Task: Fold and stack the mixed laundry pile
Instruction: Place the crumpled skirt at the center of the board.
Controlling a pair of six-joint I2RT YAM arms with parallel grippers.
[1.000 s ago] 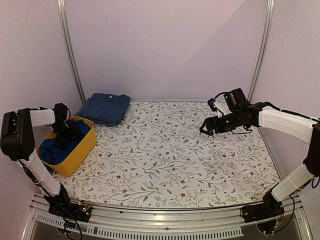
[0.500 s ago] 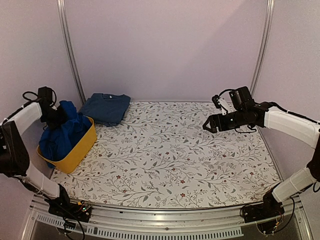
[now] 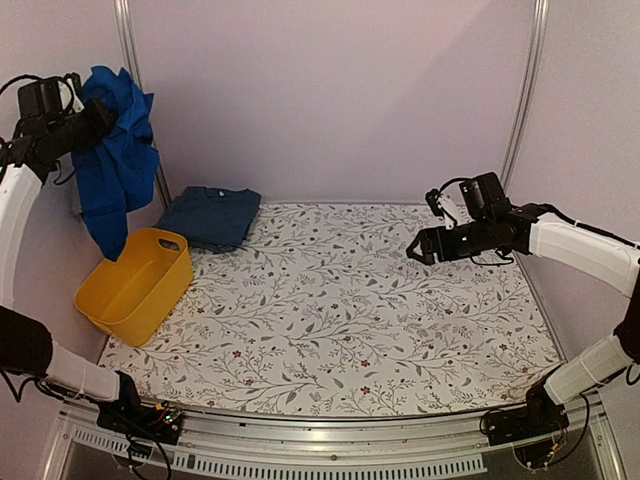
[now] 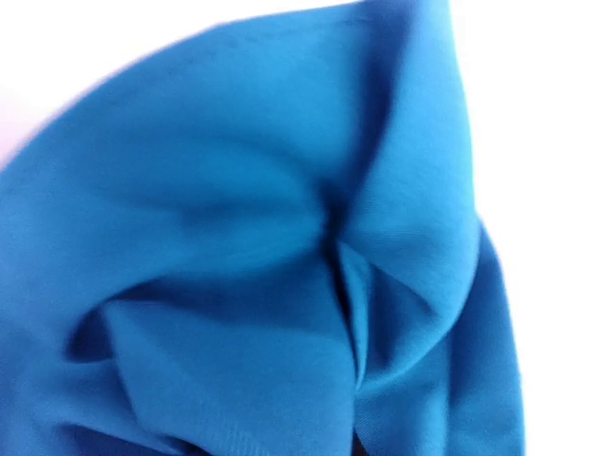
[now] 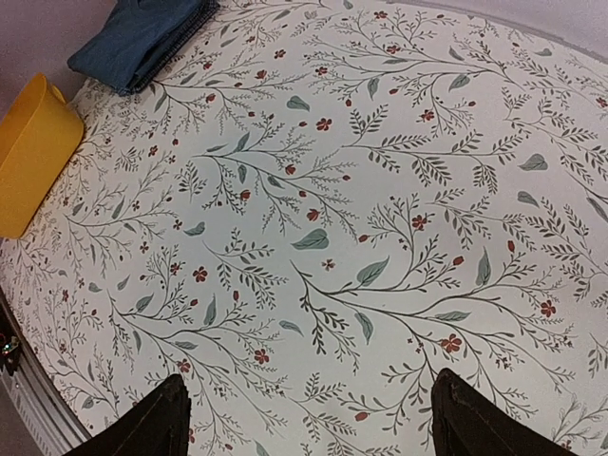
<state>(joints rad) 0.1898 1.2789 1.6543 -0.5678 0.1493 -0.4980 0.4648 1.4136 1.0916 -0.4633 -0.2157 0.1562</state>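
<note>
- L side: my left fingers (image 3: 95, 122) are up high near the back-left corner, pressed together on a bunch of the royal-blue piece (image 3: 115, 170).
- That piece hangs off the grip in a loose drape, completely off the table (image 3: 380, 330). Its lowest tip dangles above the far end of the yellow tub (image 3: 135, 290), not touching it afaict.
- L wrist cam is mostly blue cloth (image 4: 266, 266), w/ creases running into a pinch near the middle, a bit blurry. Can't see the fingers themselves in that view.
- R side: my right fingers (image 3: 415, 250) are spread wide w/ nothing between them, hovering over the right part of the table and pointing in twd the middle.
- R wrist cam: both tips show at the bottom edge, well apart, only the floral table top between them.
- The dark navy piece (image 3: 210, 217) lies folded flat at the back-left of the table, near the tub's far end. Can't tell if they touch.
- The same folded piece shows in the top-left corner of the R wrist cam (image 5: 142, 38), w/ the tub (image 5: 33, 152) at the left edge.
- The tub sits on the table's left side, at an angle to the table edge.
</note>
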